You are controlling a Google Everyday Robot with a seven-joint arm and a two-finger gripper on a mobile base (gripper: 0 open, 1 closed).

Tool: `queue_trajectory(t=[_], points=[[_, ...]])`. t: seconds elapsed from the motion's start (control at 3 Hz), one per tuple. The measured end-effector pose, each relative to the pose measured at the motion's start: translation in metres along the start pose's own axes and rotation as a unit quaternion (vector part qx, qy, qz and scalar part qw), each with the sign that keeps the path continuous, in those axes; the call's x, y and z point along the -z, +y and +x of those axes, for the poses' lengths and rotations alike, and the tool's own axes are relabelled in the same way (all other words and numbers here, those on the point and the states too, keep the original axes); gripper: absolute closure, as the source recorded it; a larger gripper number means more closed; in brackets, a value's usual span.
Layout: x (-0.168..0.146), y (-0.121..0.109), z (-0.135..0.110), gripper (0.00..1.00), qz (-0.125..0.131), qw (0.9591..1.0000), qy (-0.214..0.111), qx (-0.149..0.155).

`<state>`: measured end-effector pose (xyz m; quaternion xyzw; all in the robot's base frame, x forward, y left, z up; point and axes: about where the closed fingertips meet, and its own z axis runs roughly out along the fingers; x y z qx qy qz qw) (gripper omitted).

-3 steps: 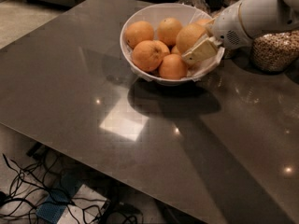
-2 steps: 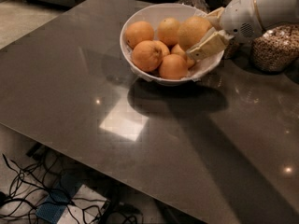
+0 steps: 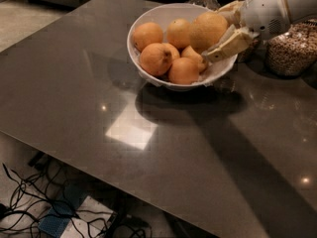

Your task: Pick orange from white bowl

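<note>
The jaws stand clamped on the orange [image 3: 204, 29], one pale finger [image 3: 232, 42] pressed along its lower right flank and the other showing at its upper right. The gripper [image 3: 216, 33] sits over the right side of the white bowl [image 3: 171, 6], and its white wrist reaches in from beyond the bowl's right rim.

The held fruit, the largest and palest of the group, rides high in the bowl's right half. It is above the smaller oranges [image 3: 156, 58] and about level with the rim. Whether its underside is touching the small orange just below it cannot be told from here. The other fruit fills the left and near parts of the bowl, packed close together.

Outside the bowl, a glass jar of grains [image 3: 292, 48] stands just beyond the right rim, under and behind the wrist. The bowl rests toward the far side of a dark table [image 3: 99, 113].

I judge the step in hand to be the lift: the grasp looks made and the fruit seems partly raised out of the pile, though it is not yet clear of the bowl. The next move calls for a steady rise, straight up from the bowl's right half, with the grip held firm on the round dimpled skin. The lower finger lies close to the right rim, so drifting sideways too early could catch the rim or nudge the jar beside it. Only once the fruit is well above the rim does it seem safe to carry it away.
</note>
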<state>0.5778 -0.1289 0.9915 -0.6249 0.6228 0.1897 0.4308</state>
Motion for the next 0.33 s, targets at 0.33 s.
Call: queue_trajectory(t=[0.33], points=[[0.0,0.0,0.0,1.0,0.0,1.0,0.0,0.0]])
